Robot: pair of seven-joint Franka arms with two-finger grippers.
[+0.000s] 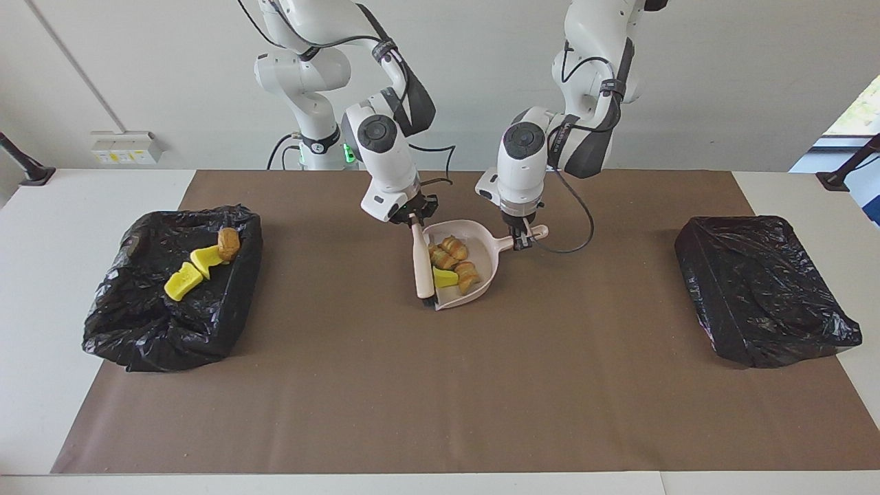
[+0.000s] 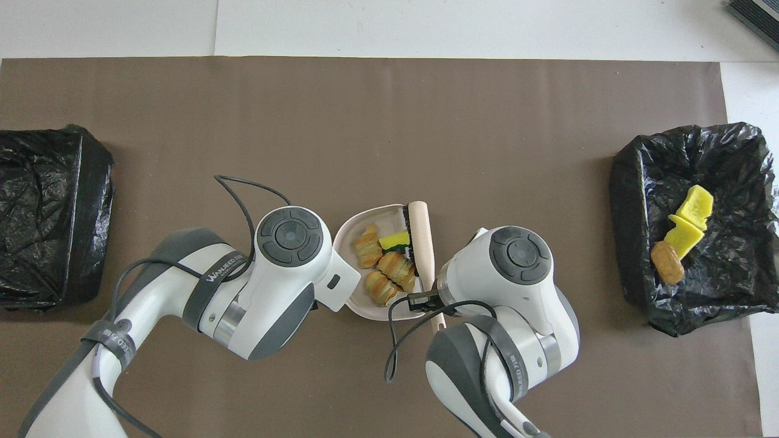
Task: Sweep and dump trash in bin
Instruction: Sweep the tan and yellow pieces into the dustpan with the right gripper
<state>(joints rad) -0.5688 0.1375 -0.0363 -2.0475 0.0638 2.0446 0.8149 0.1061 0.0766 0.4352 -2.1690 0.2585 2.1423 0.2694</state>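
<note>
Two bins sit at the ends of the worktop [image 1: 440, 412], so going across the facing view: the bin [image 1: 172, 289] toward the right arm's end is open and already has two yellow wedges [image 1: 192, 271] and a brown bun [image 1: 228, 243] in it, so that's clearly where the rest of the trash is meant to go.

Next, mid-worktop, the right end effector [image 1: 410, 214] is clamped tight on the top of the brush [image 1: 421, 265] handle. The brush hangs down across the open mouth of the dustpan [image 1: 481, 237], bristles low at the lip, which looks like it's there to keep the load from rolling back out.

Inside the dustpan are three croissant pieces [image 1: 454, 247] and another wedge [image 1: 445, 278], all fully in the pan and none left on the brown mat [image 1: 440, 385] that I can see.

Then the left end effector [image 1: 520, 238] is closed narrow on the dustpan handle, holding the pan flat on the mat with its mouth facing the brush, so it stays put against the push.

Last, the other bin [image 1: 763, 289] toward the left arm's end, with nothing showing in it.

Writing: the overhead view shows a strap on the left arm that reads something like "WANUEED", not sure of the exact letters.

I'd say sweeping is done and the lift and dump is next.
</note>
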